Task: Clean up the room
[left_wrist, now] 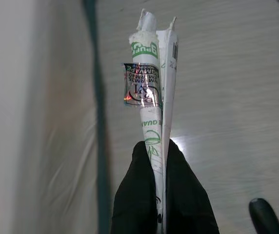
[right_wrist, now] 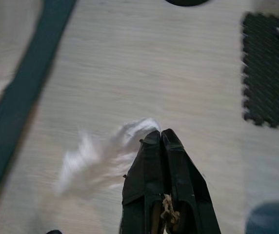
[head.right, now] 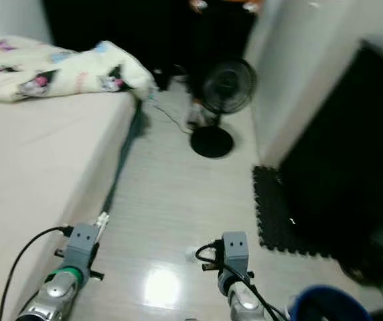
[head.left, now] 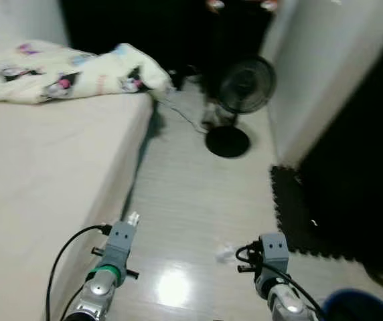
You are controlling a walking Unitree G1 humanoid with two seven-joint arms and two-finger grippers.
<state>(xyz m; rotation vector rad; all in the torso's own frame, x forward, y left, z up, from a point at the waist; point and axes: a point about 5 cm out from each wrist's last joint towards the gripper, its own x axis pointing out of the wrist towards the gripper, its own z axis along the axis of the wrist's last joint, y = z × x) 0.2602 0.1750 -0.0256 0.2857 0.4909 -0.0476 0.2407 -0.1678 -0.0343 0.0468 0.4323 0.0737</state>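
My left gripper (left_wrist: pixel 160 146) is shut on a long, flattened white and green paper wrapper (left_wrist: pixel 151 83) with a shiny printed label. It holds the wrapper low over the pale wood floor, beside the bed's edge; the wrapper's tip (head.left: pixel 132 217) pokes out past the wrist. My right gripper (right_wrist: pixel 161 134) is shut, with a small brownish scrap (right_wrist: pixel 168 214) lodged low between its fingers. In its tips a crumpled white tissue (right_wrist: pixel 105 161) is held above the floor, also visible as the tissue (head.left: pixel 226 253) in the left eye view.
A bed (head.left: pixel 44 174) with a patterned blanket (head.left: pixel 71 70) runs along the left. A black standing fan (head.left: pixel 245 83) and its cable stand ahead. A black foam mat (head.left: pixel 298 207) and dark furniture (head.left: pixel 365 160) are on the right. A blue container (head.left: pixel 359 306) sits at lower right.
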